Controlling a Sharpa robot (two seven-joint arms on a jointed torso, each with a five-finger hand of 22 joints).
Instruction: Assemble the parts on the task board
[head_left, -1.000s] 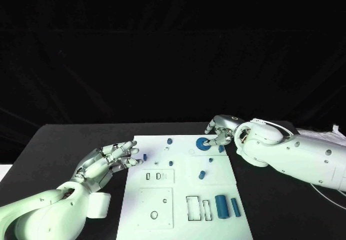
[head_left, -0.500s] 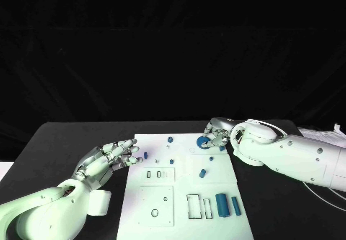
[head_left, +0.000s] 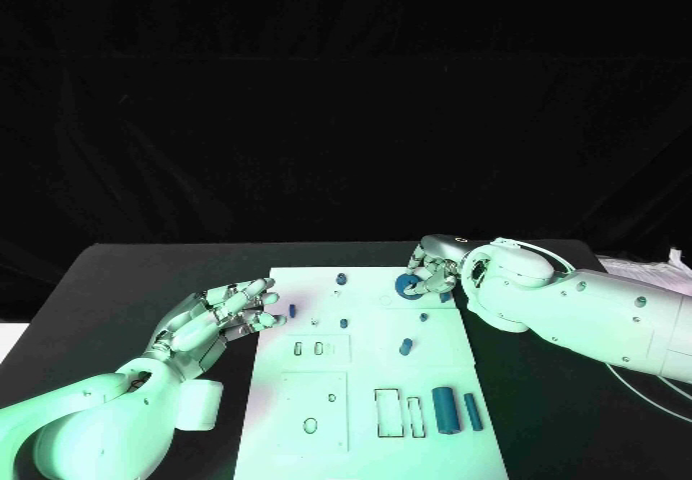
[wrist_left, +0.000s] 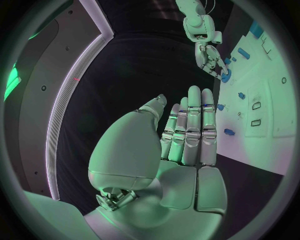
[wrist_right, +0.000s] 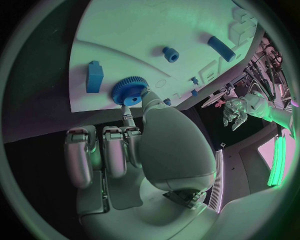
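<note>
The white task board (head_left: 368, 375) lies in the middle of the black table. A blue gear (head_left: 408, 287) sits at its far right corner, beside a small blue block (head_left: 443, 297). My right hand (head_left: 437, 266) is on the gear. In the right wrist view its thumb and a fingertip pinch the gear (wrist_right: 130, 91), and the other fingers (wrist_right: 103, 150) are curled in. My left hand (head_left: 219, 318) hovers at the board's left edge, fingers (wrist_left: 190, 125) straight and holding nothing.
Small blue pegs (head_left: 343, 324) dot the board's far half, and an oblong piece (head_left: 405, 347) lies mid-board. Two blue cylinders (head_left: 444, 410) lie near the front right beside rectangular slots (head_left: 389, 414). The blue block (wrist_right: 95, 76) lies next to the gear.
My right hand has edged slightly closer over the gear at the board's far corner. The left hand has stayed where it was.
</note>
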